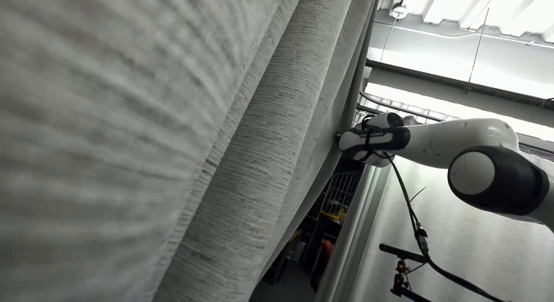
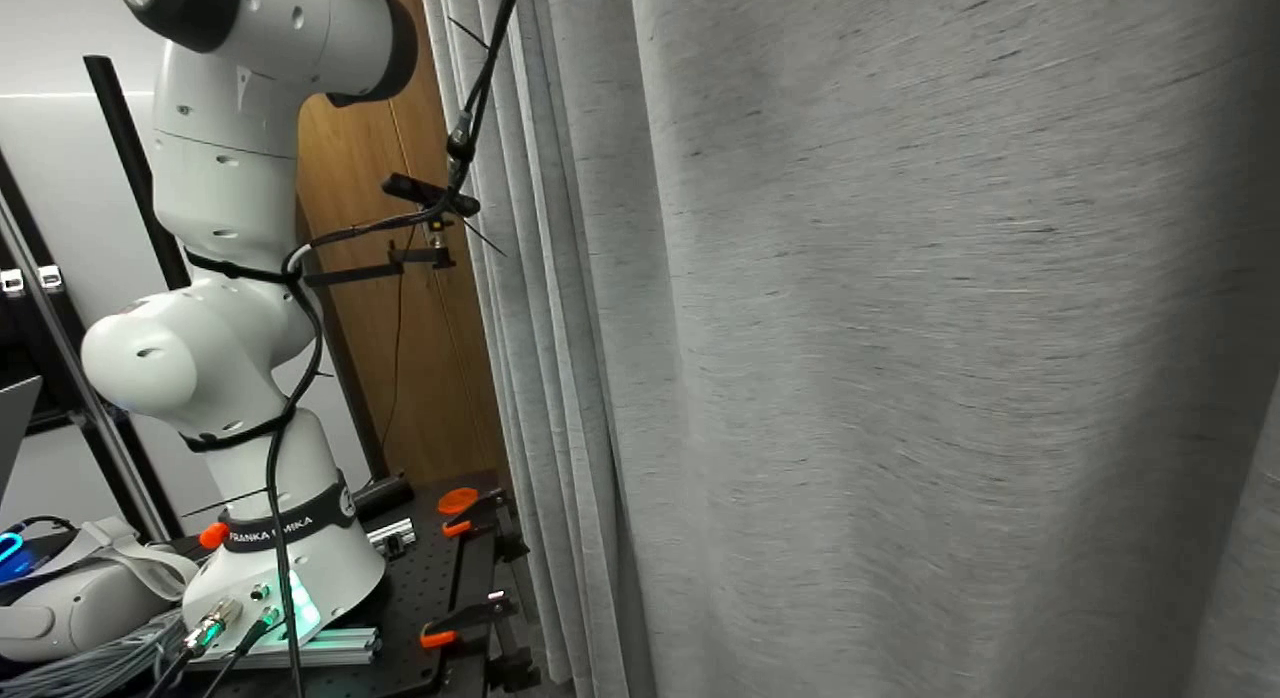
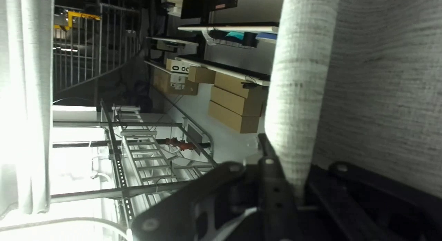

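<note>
The room past the grey curtain (image 3: 300,82), upside down in the wrist view, has shelves (image 3: 228,73) along a pale wall (image 3: 228,141). On one of them stand three large cardboard boxes (image 3: 238,103), stacked, with a smaller brown box (image 3: 202,75) just beside them; a printed box (image 3: 178,66) and a wide carton (image 3: 176,85) are near. What any of these contain cannot be seen. On a white-edged board (image 3: 228,28) rest a turquoise item (image 3: 235,35) and a blue-edged object (image 3: 266,37), too small to identify. The pincer (image 3: 293,172) is clenched, grasping the edge of the grey curtain, whose fold runs between the dark fingers (image 3: 272,185). A second curtain (image 3: 27,96) hangs well apart from it. In an exterior view the grey curtain fills much of the foreground and slants up to the tip of the white arm (image 1: 471,142). In an exterior view, the arm's base (image 2: 290,588) stands on a black table (image 2: 410,608), a white headset (image 2: 80,608) near it.
</note>
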`<action>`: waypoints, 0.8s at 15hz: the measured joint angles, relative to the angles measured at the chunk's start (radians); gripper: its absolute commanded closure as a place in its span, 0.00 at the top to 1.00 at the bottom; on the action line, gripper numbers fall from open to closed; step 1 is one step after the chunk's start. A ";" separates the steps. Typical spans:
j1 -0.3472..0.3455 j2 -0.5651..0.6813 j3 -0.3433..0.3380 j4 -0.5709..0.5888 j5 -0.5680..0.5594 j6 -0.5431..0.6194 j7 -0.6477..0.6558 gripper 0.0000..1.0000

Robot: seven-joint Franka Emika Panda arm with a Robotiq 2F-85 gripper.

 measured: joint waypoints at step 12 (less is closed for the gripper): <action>-0.007 0.012 0.127 0.005 0.065 0.000 0.000 0.00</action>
